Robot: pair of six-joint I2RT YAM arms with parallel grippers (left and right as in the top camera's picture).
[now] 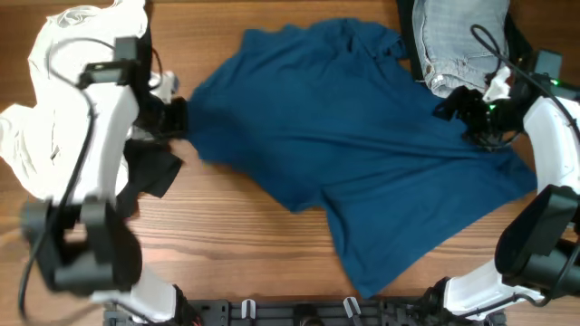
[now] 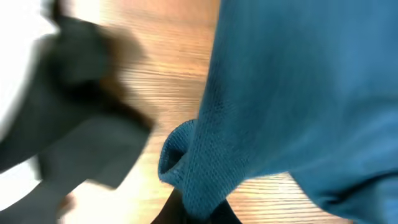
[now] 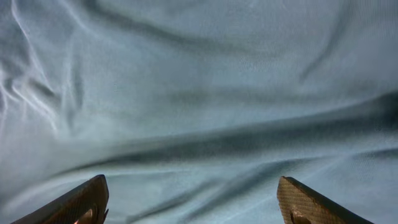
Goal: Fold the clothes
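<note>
A large dark-blue short-sleeved shirt (image 1: 344, 136) lies spread and wrinkled across the middle of the wooden table. My left gripper (image 1: 177, 116) is shut on the shirt's left edge; the left wrist view shows a bunched fold of blue fabric (image 2: 205, 168) pinched between the fingers. My right gripper (image 1: 462, 113) is open above the shirt's right side, and the right wrist view shows only blue cloth (image 3: 199, 112) between its spread fingers (image 3: 193, 202). A white garment (image 1: 54, 91) lies at the far left and a black garment (image 1: 149, 172) beside it.
A light denim garment (image 1: 458, 41) lies at the back right corner. The wooden table (image 1: 245, 235) shows bare in front of the shirt at left. The black garment also shows blurred in the left wrist view (image 2: 87, 124).
</note>
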